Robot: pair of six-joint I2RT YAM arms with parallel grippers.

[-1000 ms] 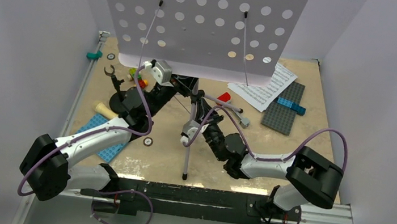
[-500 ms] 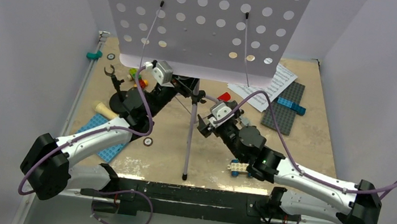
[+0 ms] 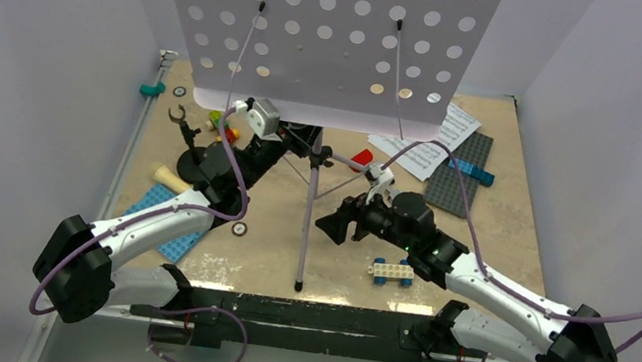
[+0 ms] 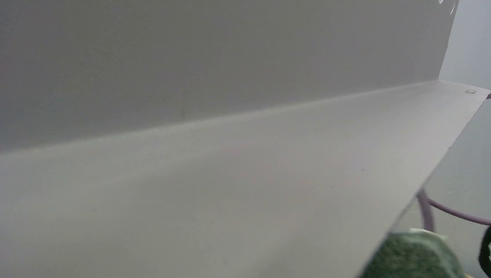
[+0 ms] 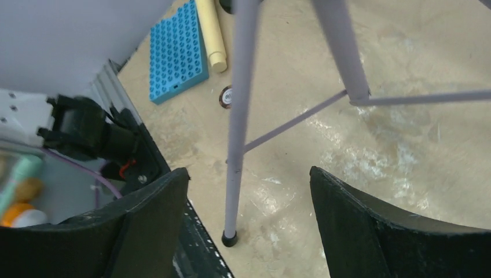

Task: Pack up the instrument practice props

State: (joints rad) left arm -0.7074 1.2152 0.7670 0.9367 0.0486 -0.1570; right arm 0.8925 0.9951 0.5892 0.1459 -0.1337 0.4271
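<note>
Two arms flank the lilac music stand (image 3: 326,34) upright mid-table: right gripper (image 3: 335,223) held low, fingers spread wide, facing its tripod leg (image 5: 237,116); left gripper (image 3: 297,137) reaches beneath the shelf, grip indeterminable.

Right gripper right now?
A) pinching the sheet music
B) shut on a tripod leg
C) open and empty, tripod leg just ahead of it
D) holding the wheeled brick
C: in the right wrist view the right gripper has its jaws wide apart and grips nothing, and the lilac tripod leg stands untouched ahead of them.
</note>
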